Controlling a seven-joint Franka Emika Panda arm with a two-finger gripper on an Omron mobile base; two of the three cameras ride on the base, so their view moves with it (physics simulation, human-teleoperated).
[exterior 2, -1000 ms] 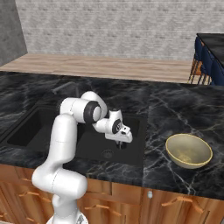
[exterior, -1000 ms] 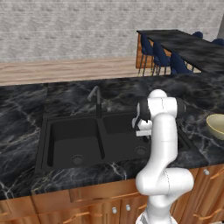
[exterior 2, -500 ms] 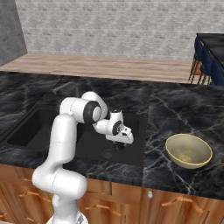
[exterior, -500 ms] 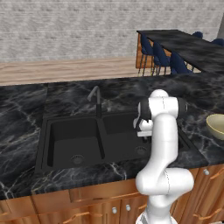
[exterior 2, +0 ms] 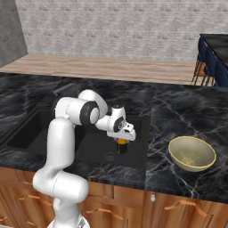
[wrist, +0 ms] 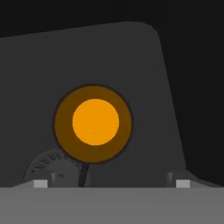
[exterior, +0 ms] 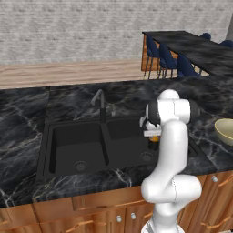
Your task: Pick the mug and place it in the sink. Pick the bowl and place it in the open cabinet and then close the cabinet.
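Mug point(wrist: 95, 124) stands upright in the right basin of the sink point(exterior: 73, 141), beside the drain; claw point(exterior 2: 122, 143) directly above it, spread wide, gripping nothing. First step looks done. Bowl point(exterior 2: 192, 153) sits on the tabletop point(exterior 2: 178, 111), not yet picked; cabinet placement and closing remain.

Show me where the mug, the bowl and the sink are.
mug point(wrist: 95, 121), hand view, its orange inside.
bowl point(exterior 2: 192, 153), right base view, its inner wall.
sink point(exterior: 73, 141), left base view, floor of the left basin.
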